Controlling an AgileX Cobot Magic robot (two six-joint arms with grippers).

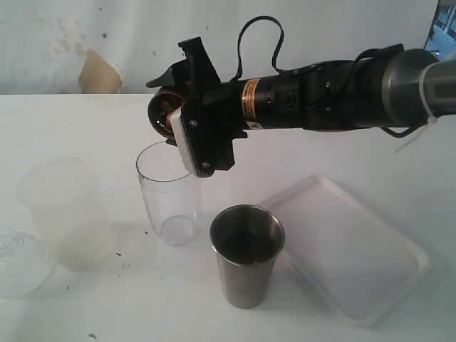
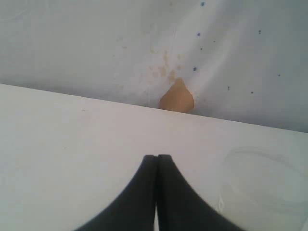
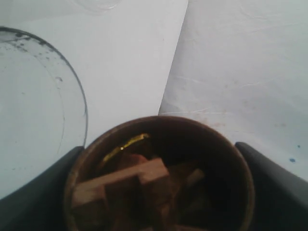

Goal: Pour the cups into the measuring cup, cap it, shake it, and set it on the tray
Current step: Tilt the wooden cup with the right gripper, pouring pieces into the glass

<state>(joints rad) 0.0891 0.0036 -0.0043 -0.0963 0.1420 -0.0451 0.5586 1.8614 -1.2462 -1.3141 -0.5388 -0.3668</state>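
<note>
My right gripper (image 1: 178, 105) is shut on the brown wooden cup (image 1: 158, 117), holding it tipped on its side above the mouth of the clear measuring cup (image 1: 169, 196). In the right wrist view the wooden cup (image 3: 159, 144) sits between both fingers (image 3: 38, 192) and holds small wooden pieces; the measuring cup's rim (image 3: 72, 82) lies beside it. The steel tumbler (image 1: 247, 253) stands upright in front of the measuring cup. Right of the tumbler lies the white tray (image 1: 349, 249). The clear domed cap (image 1: 18, 260) rests at the left edge. My left gripper (image 2: 157, 159) is shut on nothing, above bare table.
A wide frosted plastic cup (image 1: 64, 214) stands left of the measuring cup, close to the cap. The right arm (image 1: 335, 89) stretches across from the right, above the tray. A pale wall with a brown patch (image 1: 98, 73) backs the table.
</note>
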